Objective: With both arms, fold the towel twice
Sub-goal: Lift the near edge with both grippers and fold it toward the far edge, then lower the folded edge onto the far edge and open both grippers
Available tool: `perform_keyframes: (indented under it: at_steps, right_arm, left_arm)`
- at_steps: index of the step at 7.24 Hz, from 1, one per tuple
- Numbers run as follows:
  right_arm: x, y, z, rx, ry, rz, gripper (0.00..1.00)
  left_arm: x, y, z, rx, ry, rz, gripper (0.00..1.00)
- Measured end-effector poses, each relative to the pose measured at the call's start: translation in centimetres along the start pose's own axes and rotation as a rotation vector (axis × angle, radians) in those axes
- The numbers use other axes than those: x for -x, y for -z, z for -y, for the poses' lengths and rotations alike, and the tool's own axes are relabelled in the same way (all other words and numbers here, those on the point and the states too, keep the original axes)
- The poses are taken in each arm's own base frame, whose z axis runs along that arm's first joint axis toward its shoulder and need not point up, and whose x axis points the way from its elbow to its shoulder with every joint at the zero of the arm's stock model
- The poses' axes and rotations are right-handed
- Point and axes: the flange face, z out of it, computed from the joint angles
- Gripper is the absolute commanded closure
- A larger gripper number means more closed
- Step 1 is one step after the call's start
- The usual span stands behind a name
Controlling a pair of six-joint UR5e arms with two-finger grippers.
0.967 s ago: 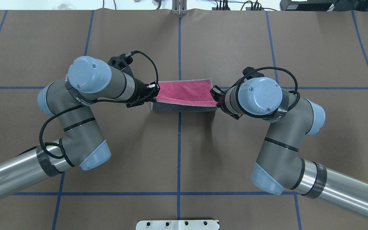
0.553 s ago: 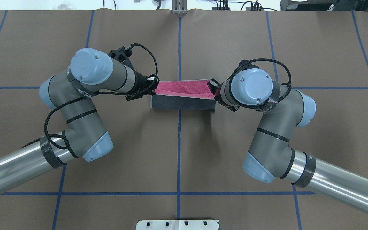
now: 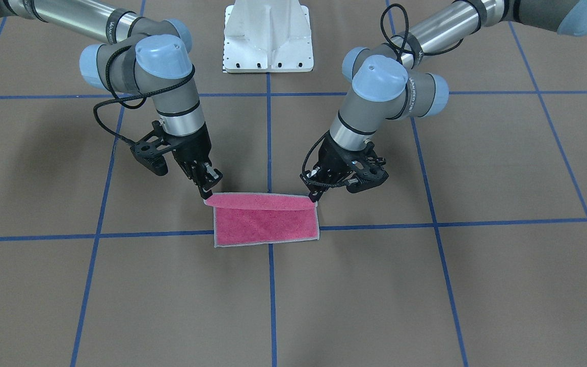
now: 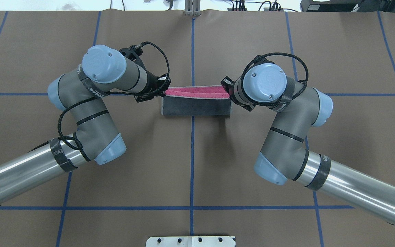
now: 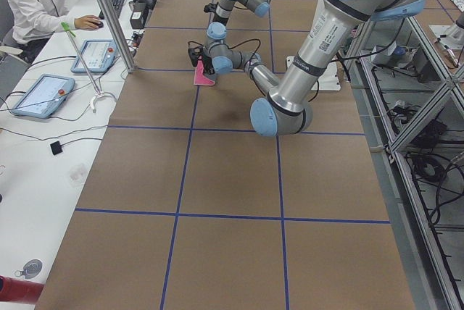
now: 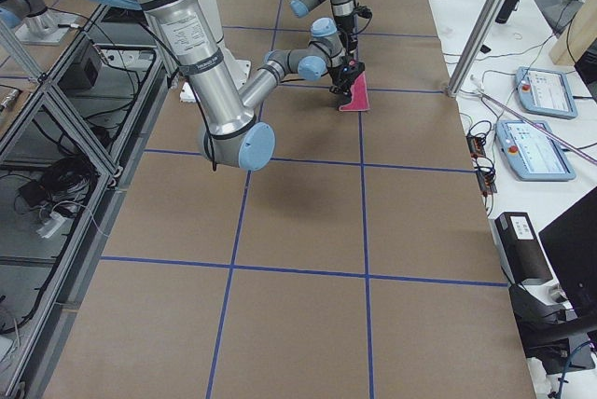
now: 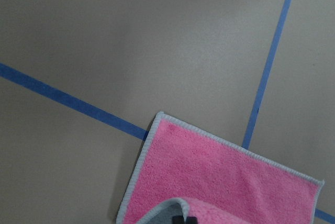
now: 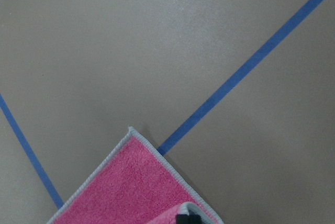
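The first of the two folds looks to be under way, and doing it well probably calls for both arms to travel at one pace, so that the raised edge runs straight and lightly taut between them; the held corners should then be carried over and set right on the two free corners at the far side, edging on edging, and lowered onto the cloth before either tool lets go, since an early release would likely let the flap fall back or land skewed; the towel (image 3: 265,227) lies near the middle of the bench (image 3: 426,285), its far half flat with the pink face up, its half nearer the robot lifted into a flap that shows dark grey in the overhead view; the left tool (image 3: 315,199) is clamped on one corner of that raised edge and the right tool (image 3: 207,194) on the other, one at each end of the flap, both just above the flat half; the far corners lie free on the bench.
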Motion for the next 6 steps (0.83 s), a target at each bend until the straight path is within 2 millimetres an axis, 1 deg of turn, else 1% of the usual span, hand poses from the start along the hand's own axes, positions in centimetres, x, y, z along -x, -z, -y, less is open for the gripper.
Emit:
perform_keyframes:
  at_steps: [3,4,6]
  right_arm:
    - [1.7,-1.3,0.4,-0.015,-0.007,-0.014,1.00]
    - [1.9,-1.5,0.7,-0.021,-0.009,-0.017,1.00]
    - [2.3,-1.9,1.1,-0.028,-0.011,-0.022,1.00]
  left_arm:
    - [0.1,-1.4,1.0,-0.010,0.007,0.014,1.00]
    - [0.3,-1.9,1.5,-0.013,0.009,0.017,1.00]
    - [0.5,-2.4,2.3,-0.021,0.008,0.022,1.00]
